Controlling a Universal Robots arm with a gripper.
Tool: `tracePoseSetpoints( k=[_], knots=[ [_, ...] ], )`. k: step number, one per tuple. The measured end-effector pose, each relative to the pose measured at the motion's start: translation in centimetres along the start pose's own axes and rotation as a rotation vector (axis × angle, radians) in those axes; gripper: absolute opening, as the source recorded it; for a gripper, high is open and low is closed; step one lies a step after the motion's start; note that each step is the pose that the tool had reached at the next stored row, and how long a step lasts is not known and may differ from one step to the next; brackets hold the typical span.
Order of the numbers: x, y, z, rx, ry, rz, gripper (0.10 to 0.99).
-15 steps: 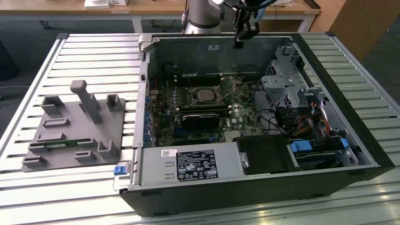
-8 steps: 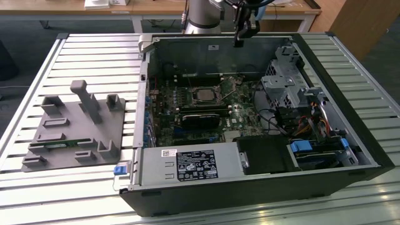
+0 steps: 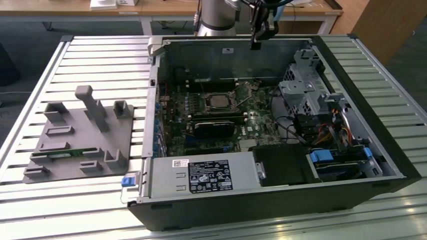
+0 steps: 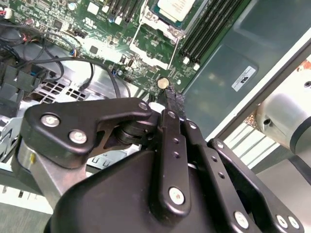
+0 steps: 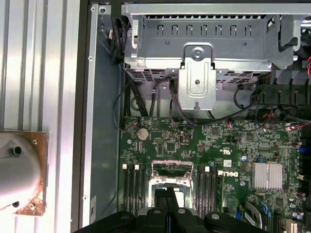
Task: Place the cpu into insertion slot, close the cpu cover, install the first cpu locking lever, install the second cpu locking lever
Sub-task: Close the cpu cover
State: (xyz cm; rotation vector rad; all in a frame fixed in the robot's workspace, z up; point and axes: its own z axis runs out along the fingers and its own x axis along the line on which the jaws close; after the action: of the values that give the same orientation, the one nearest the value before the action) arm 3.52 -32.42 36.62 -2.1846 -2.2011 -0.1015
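Note:
The cpu (image 3: 217, 101) lies with its pale metal top up in the insertion slot (image 3: 218, 95) on the green motherboard inside the open computer case. In the second wrist view the cpu (image 4: 176, 7) has the silver cpu cover (image 4: 154, 21) standing open to one side of it, and a thin lever rod (image 4: 175, 51) runs beside the socket; I cannot tell if it is latched. The cpu cover (image 5: 170, 167) sits just beyond my fingertips in the first wrist view. My gripper (image 3: 255, 46) (image 4: 170, 99) (image 5: 169, 196) hangs high above the case's far wall, shut and holding nothing.
A silver drive cage (image 5: 197, 73) and loose cables (image 4: 92, 68) lie beside the motherboard. A black card (image 3: 213, 127) and the power supply (image 3: 200, 175) sit nearer the front. A grey fixture plate (image 3: 80, 135) stands at the exterior view's left. The arm's base (image 5: 19, 174) is behind the case.

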Motion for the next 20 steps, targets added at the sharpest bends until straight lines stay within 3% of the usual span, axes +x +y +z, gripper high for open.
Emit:
tracePoseSetpoints(
  k=[20],
  knots=[
    [-0.15, 0.02, 0.3, 0.0, -0.0001, 0.0, 0.106]
  ],
)
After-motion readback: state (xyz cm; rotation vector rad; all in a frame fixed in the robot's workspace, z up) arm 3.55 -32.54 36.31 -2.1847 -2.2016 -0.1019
